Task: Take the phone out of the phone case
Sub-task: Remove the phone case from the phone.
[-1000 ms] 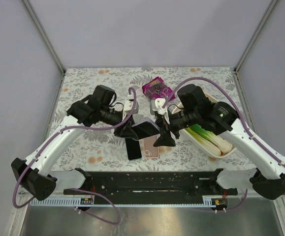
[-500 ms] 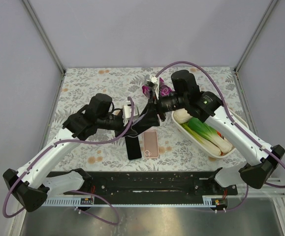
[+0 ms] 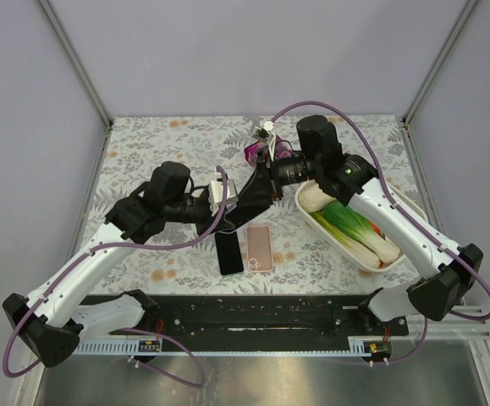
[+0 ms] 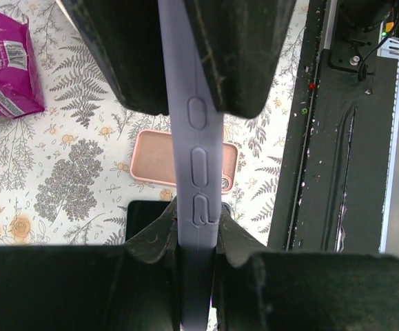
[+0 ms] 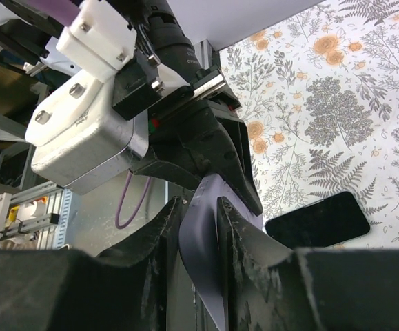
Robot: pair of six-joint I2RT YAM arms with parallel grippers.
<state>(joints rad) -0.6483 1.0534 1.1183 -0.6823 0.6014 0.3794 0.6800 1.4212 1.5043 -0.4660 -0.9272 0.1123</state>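
The lilac phone case [image 4: 196,148] is not on the counter [image 3: 143,144]. It hangs in the air between the two arms, above the middle of the counter. It stands on its edge, with the side that has the buttons turned toward the left wrist camera. Its long axis goes from the left tool [image 4: 198,224] straight to the right tool [image 5: 200,219]. The tools therefore face each other along the case, one at each end, and neither arm is nearer than the other.

The left tool is closed on the near end, one finger on each flat face. The right tool pinches the far end in the same way, and its fingers seem to touch both faces. From the edge I cannot see the phone itself, so I cannot say how deep it sits in the case. I think the next move depends on this line. The phone must come out through the open face, across the long axis, so one tool has to hold firm while the other bends or peels.

Under the case lie a black phone [image 3: 229,253] and a pink case [image 3: 259,247], just beside each other.

One second ago the right tool stood at the right of the case with its fingers much wider. Since then that arm has swung toward the far side and closed on the case. The left tool has also closed a little more, and the case is now a bit farther from the arm bases
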